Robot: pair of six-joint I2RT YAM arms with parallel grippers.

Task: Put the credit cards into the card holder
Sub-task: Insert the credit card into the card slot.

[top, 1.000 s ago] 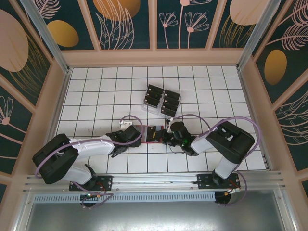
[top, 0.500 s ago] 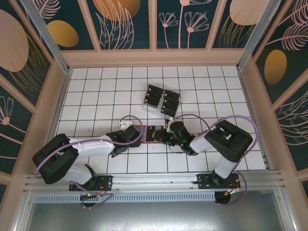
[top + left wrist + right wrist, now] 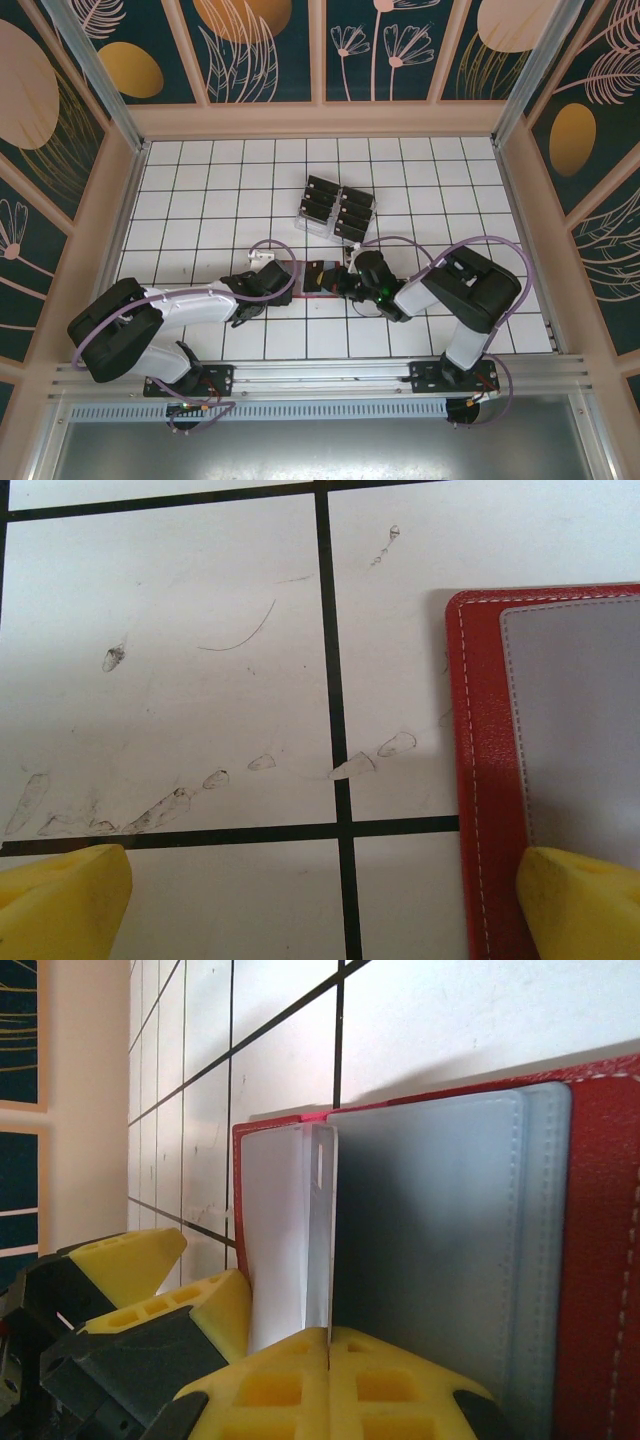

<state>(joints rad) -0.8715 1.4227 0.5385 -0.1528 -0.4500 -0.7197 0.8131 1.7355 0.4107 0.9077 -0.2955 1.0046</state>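
I judge this is the insertion step. The red card holder (image 3: 318, 277) lies open at the centre of the overhead frame, with the credit cards (image 3: 336, 208) above it. My left gripper (image 3: 320, 908) is wide open and holds nothing, one finger (image 3: 585, 905) on the holder's edge. The right gripper (image 3: 330, 1385) is closed tight on something thin, seen edge-on; card or flap, I cannot tell. Next it needs a straight slide into the pocket (image 3: 440, 1250). The overhead view hides this pinch; the wrist camera gives it.

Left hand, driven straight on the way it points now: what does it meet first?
Likely the red folding card holder: one yellow finger overlaps its edge. The other faces bare white tile. Height unclear.
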